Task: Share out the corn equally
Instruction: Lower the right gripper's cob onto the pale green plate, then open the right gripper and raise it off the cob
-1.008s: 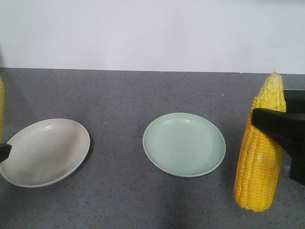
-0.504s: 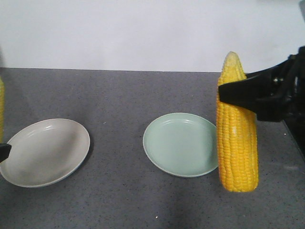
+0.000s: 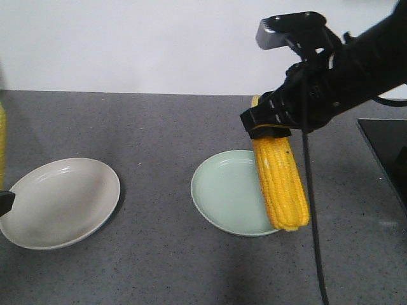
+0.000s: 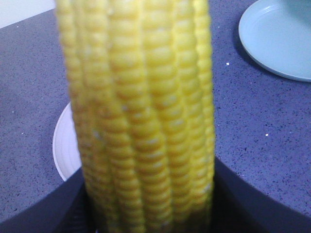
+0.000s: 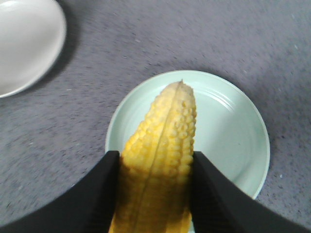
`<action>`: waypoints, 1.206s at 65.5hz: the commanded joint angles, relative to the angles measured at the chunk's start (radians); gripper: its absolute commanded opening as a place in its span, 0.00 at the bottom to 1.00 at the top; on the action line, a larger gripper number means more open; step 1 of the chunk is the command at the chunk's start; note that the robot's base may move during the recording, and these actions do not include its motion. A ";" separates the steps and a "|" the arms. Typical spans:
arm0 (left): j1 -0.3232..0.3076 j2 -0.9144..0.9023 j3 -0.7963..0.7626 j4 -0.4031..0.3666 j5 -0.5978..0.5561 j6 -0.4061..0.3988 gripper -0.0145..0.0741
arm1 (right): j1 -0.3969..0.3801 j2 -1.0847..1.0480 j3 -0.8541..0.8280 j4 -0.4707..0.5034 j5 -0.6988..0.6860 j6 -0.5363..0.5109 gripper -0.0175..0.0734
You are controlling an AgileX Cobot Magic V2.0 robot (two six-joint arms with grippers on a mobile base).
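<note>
Right gripper [image 3: 270, 130] fingers pinch a bright yellow husked corn cob [image 3: 281, 184] near its top, hanging over the pale green round plate [image 3: 222, 190]. Risk: it dangles over the right rim (could roll off if dropped). Left fingers clamp a second yellow cob [image 4: 146, 116]; beige plate [image 3: 60, 203] empty. Speckled grey tabletop [image 3: 159, 127], plain white wall [image 3: 159, 44].
</note>
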 commanded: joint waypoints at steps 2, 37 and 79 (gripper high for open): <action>0.001 -0.004 -0.023 0.005 -0.064 0.000 0.51 | 0.017 0.056 -0.113 -0.141 0.011 0.157 0.44; 0.001 -0.004 -0.023 0.005 -0.064 -0.001 0.51 | 0.014 0.349 -0.290 -0.202 0.067 0.259 0.46; 0.001 -0.004 -0.023 0.005 -0.065 -0.001 0.51 | 0.014 0.511 -0.354 -0.220 0.041 0.283 0.62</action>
